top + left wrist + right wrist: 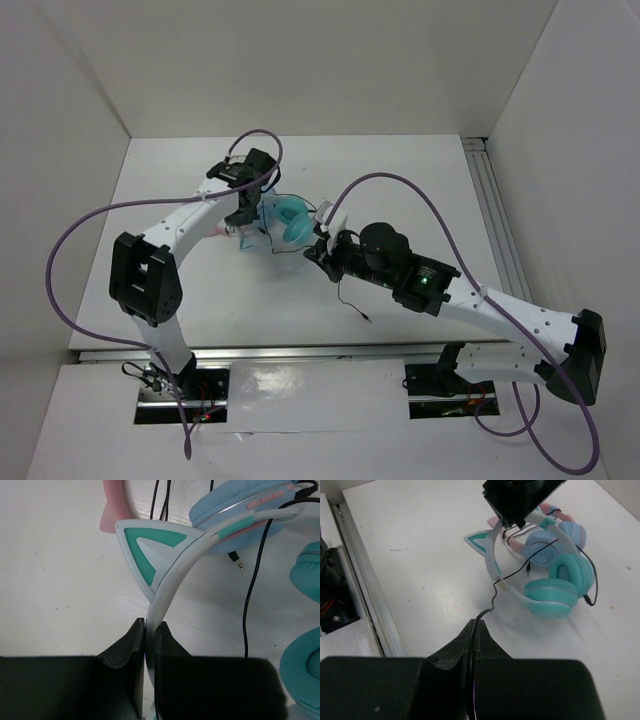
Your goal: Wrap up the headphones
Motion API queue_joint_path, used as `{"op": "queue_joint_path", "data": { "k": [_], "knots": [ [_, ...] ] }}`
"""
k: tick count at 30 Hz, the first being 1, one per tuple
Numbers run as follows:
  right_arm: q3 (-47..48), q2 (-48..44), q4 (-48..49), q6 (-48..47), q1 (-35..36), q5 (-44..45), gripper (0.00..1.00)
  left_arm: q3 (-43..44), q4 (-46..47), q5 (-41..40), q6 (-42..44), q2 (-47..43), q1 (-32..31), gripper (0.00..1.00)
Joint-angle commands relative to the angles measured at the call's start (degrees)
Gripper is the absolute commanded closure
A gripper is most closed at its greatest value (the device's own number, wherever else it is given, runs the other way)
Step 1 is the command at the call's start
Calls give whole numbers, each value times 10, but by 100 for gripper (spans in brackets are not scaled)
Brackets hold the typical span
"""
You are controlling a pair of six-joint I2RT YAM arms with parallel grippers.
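Observation:
The teal headphones point(290, 215) are held up over the table's middle, cups point(552, 587) side by side in the right wrist view. My left gripper point(149, 630) is shut on their pale headband point(172, 580) just below a teal cat ear point(147, 550). My right gripper point(476, 629) is shut on the thin black cable point(492, 602), which runs kinked from the headband to my fingers; its loose tail trails on the table point(352, 300). In the top view the left gripper point(243, 212) sits left of the cups and the right gripper point(322, 247) right of them.
Pink-banded headphones with light blue cups point(235, 517) lie against the teal pair, their plug point(236, 560) and cable loose beside them. A metal rail point(495, 215) runs along the table's right edge. White walls enclose three sides.

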Motion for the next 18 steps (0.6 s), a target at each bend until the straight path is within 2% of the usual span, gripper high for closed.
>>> {"op": "queue_joint_path", "data": {
  "k": [1,11,18],
  "knots": [
    [37,-10,19,-32,-4,33,100,4,12,4,26,-34,-19,100],
    [74,-3,-6,-97,-50,74,100,-119,35,16,125,-180,-132,100],
    [68,-14,0,-117,-90,125,100,-192,32,9,131,-315,-234,100]
  ]
}}
